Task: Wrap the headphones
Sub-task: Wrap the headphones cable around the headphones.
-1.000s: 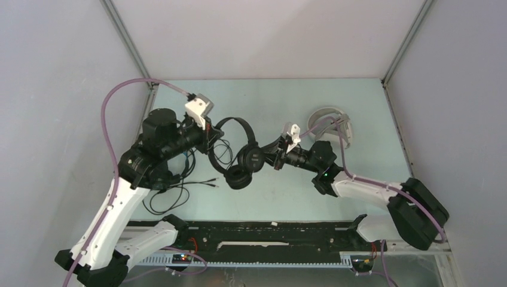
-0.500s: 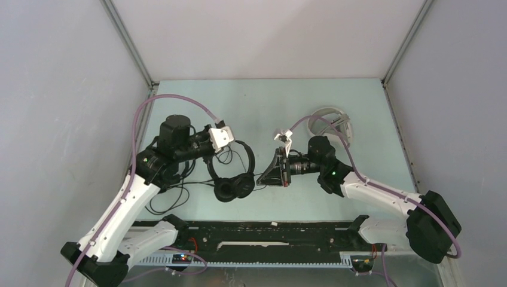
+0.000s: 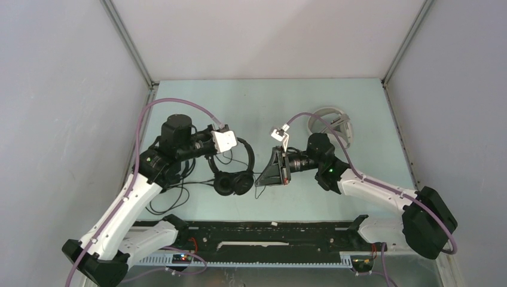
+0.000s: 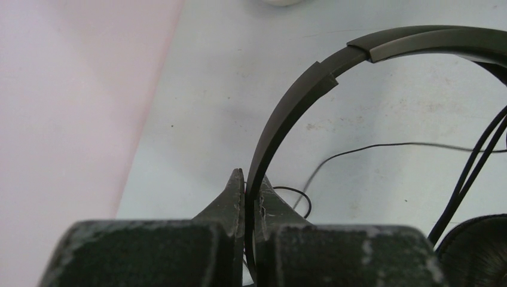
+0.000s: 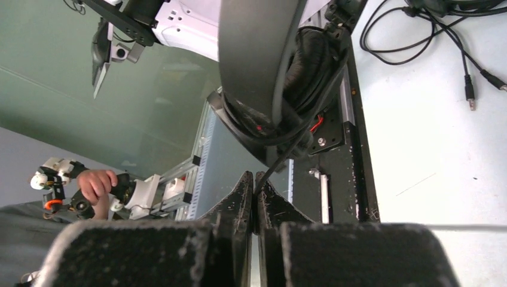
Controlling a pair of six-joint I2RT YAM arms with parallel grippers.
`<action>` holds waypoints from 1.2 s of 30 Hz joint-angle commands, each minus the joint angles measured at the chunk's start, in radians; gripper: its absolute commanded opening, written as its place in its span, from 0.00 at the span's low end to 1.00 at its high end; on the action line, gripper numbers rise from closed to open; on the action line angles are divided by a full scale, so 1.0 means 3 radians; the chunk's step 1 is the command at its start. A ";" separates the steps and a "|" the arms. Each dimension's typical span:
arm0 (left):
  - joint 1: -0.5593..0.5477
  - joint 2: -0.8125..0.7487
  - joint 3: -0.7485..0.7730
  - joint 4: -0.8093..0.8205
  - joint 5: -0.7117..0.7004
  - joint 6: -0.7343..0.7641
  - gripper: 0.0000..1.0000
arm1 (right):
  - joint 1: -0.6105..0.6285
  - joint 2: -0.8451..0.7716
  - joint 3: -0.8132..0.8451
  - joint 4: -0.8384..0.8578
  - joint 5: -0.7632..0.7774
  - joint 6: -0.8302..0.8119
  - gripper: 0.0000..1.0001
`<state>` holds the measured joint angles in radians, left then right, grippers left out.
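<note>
The bulky black headphones (image 3: 234,182) hang well above the table's middle, earcups low and headband (image 4: 287,107) arching up. My left gripper (image 4: 249,179) is shut on that headband near its end; from above it sits under the white wrist camera (image 3: 222,150). My right gripper (image 5: 254,178) is shut on the thin black cable (image 5: 281,158) that runs up to an earcup (image 5: 299,66). In the top view the right gripper (image 3: 260,179) points toward the near-left, just right of the earcups. A white headset (image 3: 327,122) lies at the back right.
Loose black cables (image 3: 160,200) with plugs (image 5: 472,89) sprawl on the table under the left arm. A black rail (image 3: 269,230) runs along the near edge. Grey walls close in on both sides and the back.
The left arm has swung the headphones down and toward the near-left. The right gripper followed, turning toward the near edge with the cable in its jaws.
</note>
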<state>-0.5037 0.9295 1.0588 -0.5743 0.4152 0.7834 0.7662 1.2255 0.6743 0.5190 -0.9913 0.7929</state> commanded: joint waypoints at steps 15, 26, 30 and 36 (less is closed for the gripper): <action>0.0028 -0.0133 -0.0285 0.0468 -0.0669 -0.0282 0.00 | -0.0014 0.0289 0.0257 0.1353 -0.0036 0.0891 0.11; -0.0159 -0.0222 -0.0145 0.0588 -0.1781 -0.1642 0.00 | -0.0043 0.0569 0.0681 0.1340 0.0188 0.1023 0.12; -0.0453 -0.0263 -0.0161 0.0562 -0.2302 -0.1675 0.00 | -0.0041 0.0669 0.0848 0.1344 0.0193 0.1082 0.12; -0.0663 -0.0255 -0.0113 0.0568 -0.2896 -0.1841 0.00 | -0.0040 0.0707 0.0986 0.1187 0.0253 0.1025 0.12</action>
<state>-0.6724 0.8585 0.9688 -0.4248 -0.2600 0.3019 0.7506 1.4368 0.8982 0.8455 -0.9340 1.1000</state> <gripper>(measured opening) 0.025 0.121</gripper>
